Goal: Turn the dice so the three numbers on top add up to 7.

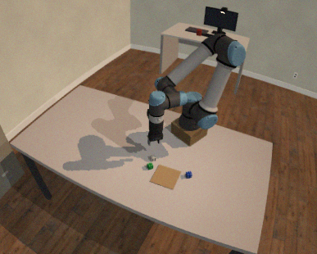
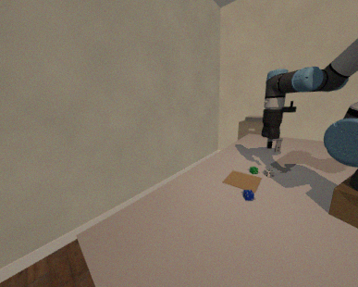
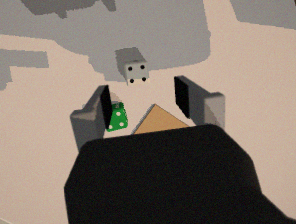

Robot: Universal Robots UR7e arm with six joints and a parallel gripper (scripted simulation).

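Observation:
A small tan mat (image 1: pixel 165 177) lies on the table with no die on it. A green die (image 1: pixel 150 166) sits on the table just off the mat's left corner, a blue die (image 1: pixel 188 174) just off its right side, and a white die (image 1: pixel 152 157) a little behind the green one. In the wrist view the white die (image 3: pixel 134 72) shows four pips on top, and the green die (image 3: pixel 117 118) lies by my left finger beside the mat corner (image 3: pixel 157 120). My gripper (image 1: pixel 155 142) is open and empty, hanging above the table just behind the white die.
The arm's wooden base block (image 1: pixel 188 132) stands behind the dice. A white desk (image 1: pixel 202 38) with a monitor is on the floor at the back. The table's near edge runs in front of the mat.

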